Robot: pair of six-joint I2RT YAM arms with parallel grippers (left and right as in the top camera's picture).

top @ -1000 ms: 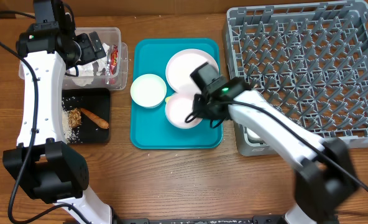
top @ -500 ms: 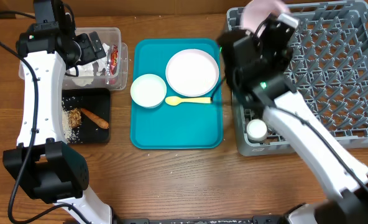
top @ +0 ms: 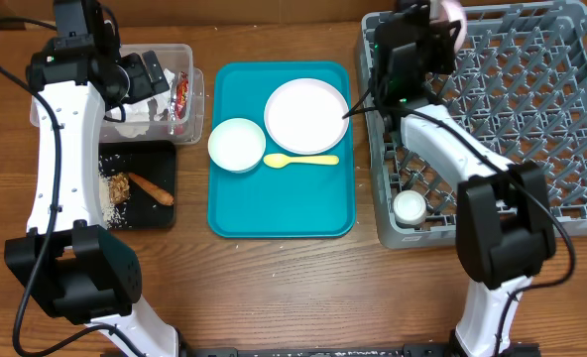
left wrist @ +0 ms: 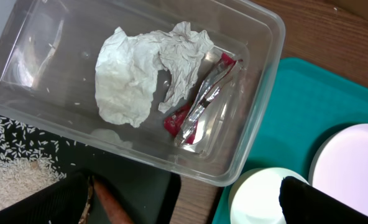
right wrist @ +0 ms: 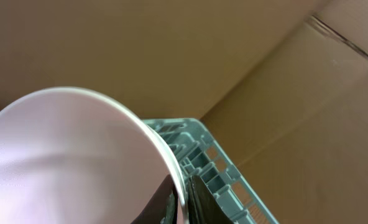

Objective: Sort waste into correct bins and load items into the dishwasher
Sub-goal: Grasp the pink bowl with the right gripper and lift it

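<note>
Overhead, one plate (top: 306, 114), one white bowl (top: 236, 144), one spoon (top: 301, 160), right jaws gripping pink bowl (right wrist: 59, 149), left jaws released.

Wooden table (top: 274, 288) carries 4 things: clear tub (top: 186, 52) far left, black tray (top: 165, 159) just beside it, teal serving tray (top: 274, 213) centre, grey dish rack (top: 531, 129) on the right.

Two-arm unit, table-mounted.
- Left arm (top: 48, 159): white tubular links, black joint housings, black cable looped alongside.
- Right arm (top: 442, 139): matching white links, black joints, black cable.
- Left claw (left wrist: 190, 200), right claw (right wrist: 185, 202): matte black fingers.
</note>
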